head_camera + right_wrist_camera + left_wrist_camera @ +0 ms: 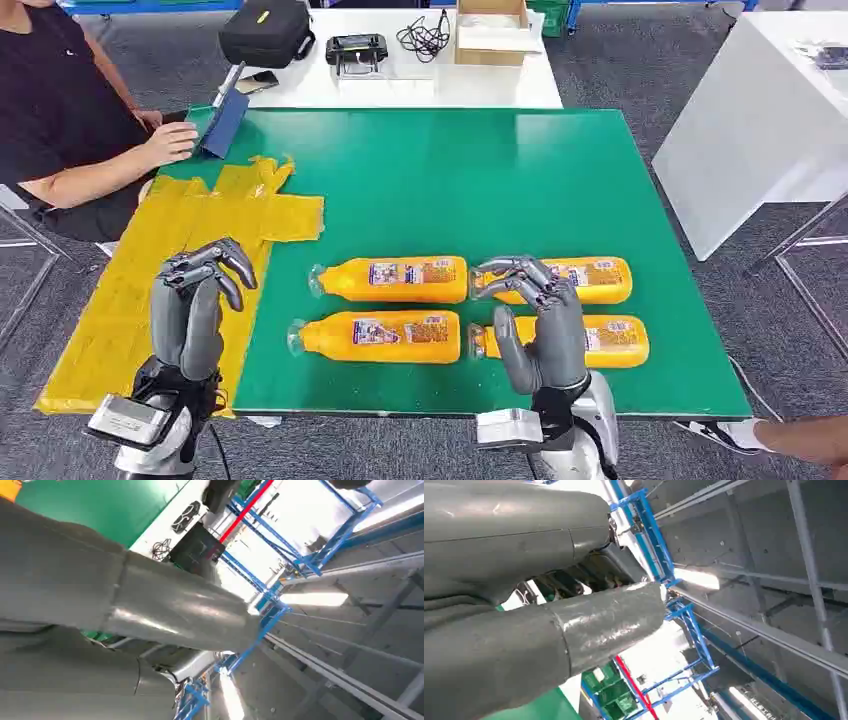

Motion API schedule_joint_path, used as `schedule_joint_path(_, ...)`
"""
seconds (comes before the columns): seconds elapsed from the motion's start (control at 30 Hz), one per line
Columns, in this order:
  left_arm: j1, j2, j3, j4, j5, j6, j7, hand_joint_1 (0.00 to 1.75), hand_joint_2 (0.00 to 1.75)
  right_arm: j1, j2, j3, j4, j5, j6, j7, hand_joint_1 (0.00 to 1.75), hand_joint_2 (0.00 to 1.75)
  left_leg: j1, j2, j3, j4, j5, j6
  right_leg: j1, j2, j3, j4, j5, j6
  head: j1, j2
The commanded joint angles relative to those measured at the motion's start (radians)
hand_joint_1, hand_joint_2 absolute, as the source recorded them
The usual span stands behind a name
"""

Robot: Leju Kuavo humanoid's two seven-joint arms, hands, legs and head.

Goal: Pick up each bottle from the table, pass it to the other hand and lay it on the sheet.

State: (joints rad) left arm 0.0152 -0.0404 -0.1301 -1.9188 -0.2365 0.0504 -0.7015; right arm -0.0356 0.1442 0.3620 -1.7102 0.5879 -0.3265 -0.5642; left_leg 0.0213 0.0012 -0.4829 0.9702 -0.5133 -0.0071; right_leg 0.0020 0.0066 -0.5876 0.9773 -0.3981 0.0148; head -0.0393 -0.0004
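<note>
Several orange juice bottles lie on their sides on the green table, in two rows of two: far left, near left, far right and near right. A crumpled yellow sheet covers the table's left part. My left hand is raised above the sheet's near edge with its fingers bent forward, and it holds nothing. My right hand stands upright in front of the caps of the two right bottles, also empty. In the wrist views each hand, left and right, points up toward the ceiling.
A person sits at the far left with a hand on a blue tablet case. Behind stands a white table with a black bag, a device, cables and a cardboard box. Another white table stands at the right. A person's hand shows at the bottom right.
</note>
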Motion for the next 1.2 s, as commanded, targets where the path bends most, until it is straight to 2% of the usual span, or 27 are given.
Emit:
schedule_joint_path(0.03, 0.285, -0.222, -0.040, -0.006, 0.193, 0.119, 0.003, 1.75, 0.00, 0.266, -0.025, 0.028, -0.009, -0.518, 0.072, -0.134, 1.75, 0.00, 0.000, 0.000, 0.003, -0.002, 0.000, 0.001, 0.000, 0.000, 0.002, -0.001, 0.000, 0.001, 0.000, 0.000)
schedule_joint_path(0.13, 0.285, -0.222, -0.040, -0.006, 0.193, 0.119, 0.003, 1.75, 0.00, 0.266, -0.025, 0.028, -0.009, -0.518, 0.072, -0.134, 1.75, 0.00, -0.001, 0.000, 0.003, -0.002, 0.000, 0.002, 0.000, 0.000, 0.002, -0.001, 0.000, 0.001, 0.000, 0.000)
schedule_joint_path(0.17, 0.285, -0.222, -0.040, -0.006, 0.193, 0.119, 0.003, 1.75, 0.00, 0.266, -0.025, 0.028, -0.009, -0.518, 0.072, -0.134, 1.75, 0.00, -0.001, 0.000, 0.011, -0.008, -0.001, 0.002, -0.001, 0.000, 0.010, -0.007, -0.001, 0.001, 0.000, 0.000)
schedule_joint_path(0.23, 0.285, -0.222, -0.040, -0.006, 0.193, 0.119, 0.003, 1.75, 0.00, 0.266, -0.025, 0.028, -0.009, -0.518, 0.072, -0.134, 1.75, 0.00, -0.001, -0.001, 0.010, -0.007, -0.002, 0.002, 0.000, -0.002, 0.010, -0.007, -0.003, 0.002, -0.001, 0.000)
schedule_joint_path(0.27, 0.283, -0.218, -0.045, 0.007, 0.204, 0.124, 0.003, 0.89, 0.00, 0.262, -0.027, 0.032, -0.006, -0.521, 0.063, -0.134, 1.75, 0.00, -0.001, -0.001, 0.008, -0.004, -0.005, 0.002, 0.000, -0.001, 0.007, -0.003, -0.004, 0.001, 0.000, 0.000)
schedule_joint_path(0.3, 0.277, -0.228, -0.024, 0.026, 0.233, 0.082, 0.003, 0.00, 0.00, 0.259, -0.021, 0.032, -0.003, -0.514, 0.057, -0.134, 0.87, 0.00, 0.000, -0.001, 0.003, -0.001, -0.005, 0.002, 0.000, -0.002, 0.002, -0.001, -0.005, 0.003, 0.000, 0.000)
schedule_joint_path(0.33, 0.276, -0.230, -0.018, 0.034, 0.235, 0.074, 0.003, 0.00, 0.00, 0.256, -0.019, 0.033, -0.002, -0.507, 0.053, -0.134, 0.02, 0.00, -0.001, -0.003, 0.004, -0.002, -0.005, 0.003, -0.001, -0.003, 0.004, -0.002, -0.006, 0.004, 0.001, 0.000)
schedule_joint_path(0.37, 0.278, -0.210, 0.014, 0.076, 0.261, 0.058, 0.003, 0.00, 0.00, 0.255, -0.013, 0.011, -0.006, -0.491, 0.055, -0.134, 0.00, 0.00, -0.002, -0.001, 0.003, -0.003, -0.005, 0.002, -0.001, -0.001, 0.002, -0.002, -0.005, 0.004, 0.000, 0.000)
schedule_joint_path(0.4, 0.263, -0.225, -0.013, 0.137, 0.269, 0.061, 0.003, 0.00, 0.00, 0.239, 0.005, 0.026, 0.012, -0.498, 0.049, -0.134, 0.00, 0.00, -0.001, 0.000, 0.002, -0.003, -0.004, 0.001, -0.001, 0.001, 0.000, -0.002, -0.004, 0.003, 0.000, 0.000)
schedule_joint_path(0.43, 0.267, -0.293, 0.078, 0.183, 0.294, -0.034, 0.003, 0.00, 0.00, 0.242, 0.018, 0.003, 0.023, -0.558, 0.139, -0.134, 0.00, 0.00, -0.002, 0.002, 0.005, -0.004, -0.007, 0.003, -0.002, 0.002, 0.003, -0.003, -0.005, 0.003, 0.000, 0.000)
schedule_joint_path(0.47, 0.264, -0.309, 0.109, 0.146, 0.289, -0.026, 0.003, 0.00, 0.00, 0.247, 0.028, -0.009, 0.011, -0.546, 0.143, -0.134, 0.00, 0.00, -0.001, 0.002, 0.004, -0.004, -0.007, 0.003, -0.002, 0.002, 0.002, -0.003, -0.004, 0.003, 0.000, 0.000)
schedule_joint_path(0.57, 0.284, -0.309, 0.110, 0.136, 0.261, 0.037, 0.003, 0.00, 0.00, 0.237, 0.045, -0.002, 0.146, -0.474, 0.110, -0.134, 0.00, 0.00, -0.001, 0.001, 0.003, -0.003, -0.007, 0.003, -0.001, 0.002, 0.002, -0.003, -0.004, 0.003, 0.000, 0.000)
schedule_joint_path(0.67, 0.289, -0.307, 0.101, 0.158, 0.216, 0.052, 0.003, 0.00, 0.00, 0.218, 0.046, 0.014, 0.199, -0.399, 0.096, -0.134, 0.00, 0.00, -0.001, 0.002, 0.006, -0.005, -0.007, 0.003, -0.001, 0.003, 0.004, -0.004, -0.004, 0.003, 0.000, 0.000)
schedule_joint_path(0.7, 0.287, -0.298, 0.092, 0.171, 0.191, 0.078, 0.003, 0.00, 0.00, 0.193, 0.030, 0.044, 0.229, -0.295, 0.062, -0.081, 0.00, 1.75, -0.001, 0.002, 0.008, -0.006, -0.007, 0.003, -0.001, 0.003, 0.006, -0.005, -0.004, 0.003, 0.000, 0.000)
schedule_joint_path(0.73, 0.289, -0.293, 0.086, 0.174, 0.183, 0.091, 0.003, 0.00, 0.00, 0.184, 0.020, 0.053, 0.242, -0.256, 0.047, -0.067, 0.00, 1.75, 0.000, 0.002, 0.006, -0.004, -0.007, 0.003, -0.001, 0.003, 0.004, -0.004, -0.003, 0.003, 0.000, 0.000)
schedule_joint_path(0.77, 0.306, -0.250, 0.110, 0.165, 0.225, 0.071, 0.003, 0.00, 0.00, 0.176, 0.016, 0.057, 0.255, -0.211, 0.029, -0.041, 0.00, 1.75, -0.001, 0.002, 0.005, -0.004, -0.006, 0.003, -0.001, 0.003, 0.004, -0.004, -0.003, 0.003, 0.000, 0.000)
schedule_joint_path(0.8, 0.293, -0.281, 0.084, 0.186, 0.185, 0.104, 0.003, 0.00, 0.00, 0.164, 0.010, 0.058, 0.269, -0.187, 0.019, -0.022, 0.00, 1.75, -0.001, 0.003, 0.005, -0.004, -0.006, 0.002, -0.001, 0.004, 0.003, -0.003, -0.003, 0.003, 0.000, 0.000)
schedule_joint_path(0.83, 0.293, -0.281, 0.084, 0.186, 0.185, 0.104, 0.003, 0.00, 0.00, 0.164, 0.010, 0.058, 0.269, -0.187, 0.019, -0.022, 0.00, 1.75, 0.000, 0.004, 0.007, -0.006, -0.007, 0.003, 0.000, 0.005, 0.005, -0.005, -0.003, 0.003, 0.000, 0.000)
schedule_joint_path(0.87, 0.290, -0.284, 0.080, 0.201, 0.163, 0.160, 0.003, 0.00, 0.00, 0.140, -0.006, 0.075, 0.296, -0.067, -0.046, 0.043, 0.00, 1.75, 0.000, 0.003, 0.005, -0.004, -0.006, 0.003, -0.001, 0.004, 0.003, -0.004, -0.003, 0.003, 0.000, 0.000)
schedule_joint_path(0.93, 0.275, -0.282, 0.075, 0.237, 0.155, 0.202, 0.003, 0.00, 0.00, 0.092, -0.035, 0.121, 0.309, 0.056, -0.065, 0.078, 0.00, 1.75, -0.001, 0.003, 0.011, -0.008, -0.007, 0.005, -0.001, 0.003, 0.009, -0.007, -0.004, 0.004, 0.000, 0.000)
schedule_joint_path(0.97, 0.271, -0.270, 0.057, 0.215, 0.152, 0.208, 0.003, 0.00, 0.00, 0.076, -0.040, 0.135, 0.307, 0.068, -0.053, 0.086, 0.00, 1.75, -0.001, 0.002, 0.004, -0.003, -0.006, 0.003, -0.001, 0.003, 0.002, -0.003, -0.003, 0.003, 0.000, 0.000)
schedule_joint_path(1.07, 0.271, -0.268, 0.048, 0.201, 0.154, 0.204, 0.003, 0.00, 0.00, 0.053, -0.037, 0.141, 0.306, 0.076, -0.038, 0.097, 0.00, 1.75, -0.001, 0.004, 0.005, -0.003, -0.006, 0.003, -0.001, 0.005, 0.003, -0.003, -0.003, 0.003, 0.000, 0.000)
schedule_joint_path(1.1, 0.273, -0.262, 0.041, 0.152, 0.200, 0.159, 0.003, 0.00, 0.00, 0.010, -0.056, 0.175, 0.318, 0.096, -0.005, 0.114, 0.00, 1.75, 0.000, 0.003, 0.004, -0.003, -0.006, 0.003, 0.000, 0.003, 0.002, -0.003, -0.003, 0.003, 0.000, 0.000)
schedule_joint_path(1.2, 0.270, -0.246, 0.018, 0.173, 0.180, 0.166, 0.003, 0.00, 0.00, -0.099, -0.073, 0.218, 0.384, 0.133, 0.038, 0.192, 0.00, 1.75, -0.001, 0.004, 0.005, -0.002, -0.007, 0.003, -0.001, 0.004, 0.003, -0.002, -0.003, 0.003, 0.000, 0.000)
